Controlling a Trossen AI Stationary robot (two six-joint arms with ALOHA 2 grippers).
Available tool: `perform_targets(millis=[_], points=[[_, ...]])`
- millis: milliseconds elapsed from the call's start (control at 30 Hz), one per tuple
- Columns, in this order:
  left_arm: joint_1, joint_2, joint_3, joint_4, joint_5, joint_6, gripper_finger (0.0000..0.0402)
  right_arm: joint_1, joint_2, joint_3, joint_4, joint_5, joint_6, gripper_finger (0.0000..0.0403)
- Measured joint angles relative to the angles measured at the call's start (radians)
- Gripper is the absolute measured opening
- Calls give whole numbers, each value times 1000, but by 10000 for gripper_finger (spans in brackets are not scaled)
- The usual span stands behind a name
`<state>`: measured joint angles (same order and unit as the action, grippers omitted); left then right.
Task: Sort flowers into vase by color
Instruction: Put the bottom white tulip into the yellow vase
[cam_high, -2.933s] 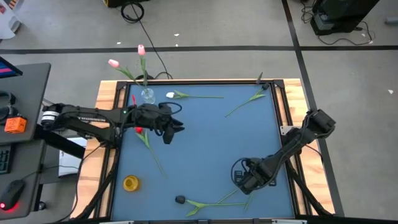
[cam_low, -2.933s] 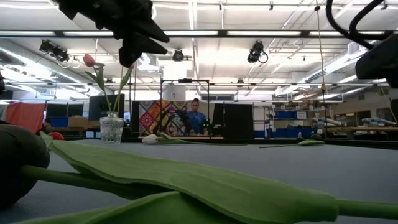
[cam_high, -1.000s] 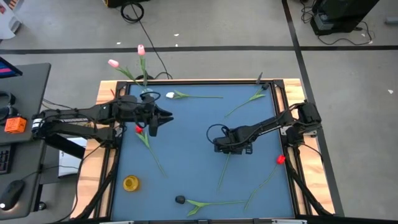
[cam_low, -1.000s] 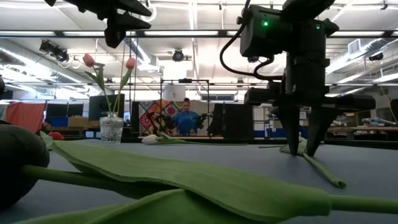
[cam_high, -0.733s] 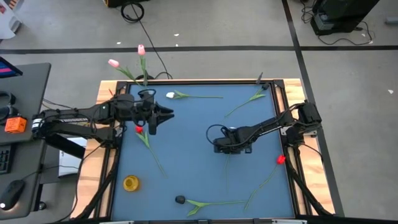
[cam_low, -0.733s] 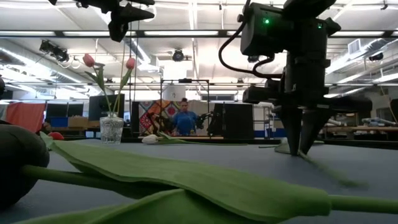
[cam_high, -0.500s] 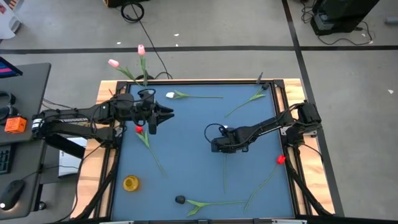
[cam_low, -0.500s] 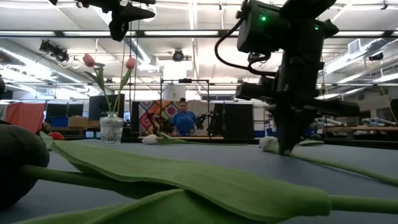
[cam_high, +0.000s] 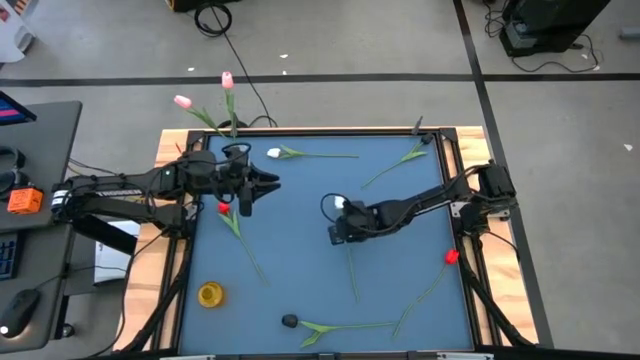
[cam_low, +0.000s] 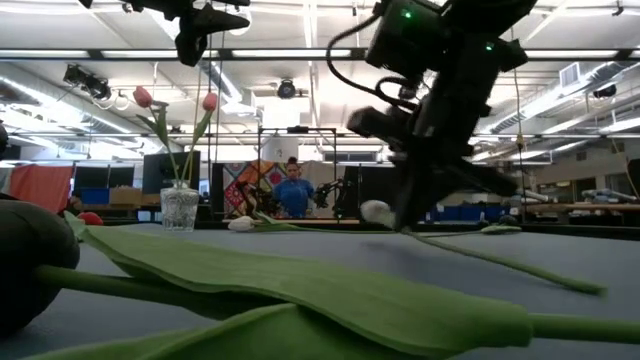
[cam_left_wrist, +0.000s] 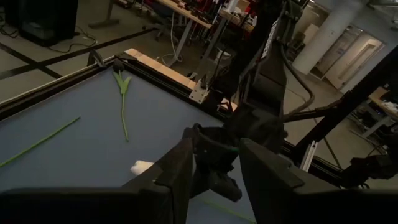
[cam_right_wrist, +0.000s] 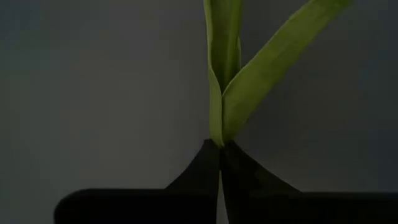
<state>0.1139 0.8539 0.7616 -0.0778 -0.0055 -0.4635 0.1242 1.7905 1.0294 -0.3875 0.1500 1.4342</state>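
Green stem pinched between right fingers in wrist view; left fingers spread.

Counting two pink tulips in one glass vase. Two red tulips, two white tulips, one yellow ring.

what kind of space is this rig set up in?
Looks like a large open robotics lab or workshop. The low view shows a high ceiling with strip lights, workbenches with blue storage bins behind the table, and a person at another station.
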Motion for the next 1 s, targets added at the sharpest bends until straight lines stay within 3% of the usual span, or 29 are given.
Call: perform_targets(millis=[400, 633, 900, 1000], points=[[0, 41, 0, -35, -6, -100, 137, -64, -40, 0, 190, -8, -302, 15], [0, 44, 0, -56, -27, -129, 137, -139, -120, 1, 195, 39, -414, 14], [0, 44, 0, -56, -50, -151, 137, -216, -131, -5, -69, 9, -350, 14], [0, 44, 0, -59, -62, -154, 137, -215, -128, -31, -60, -26, -361, 14]])
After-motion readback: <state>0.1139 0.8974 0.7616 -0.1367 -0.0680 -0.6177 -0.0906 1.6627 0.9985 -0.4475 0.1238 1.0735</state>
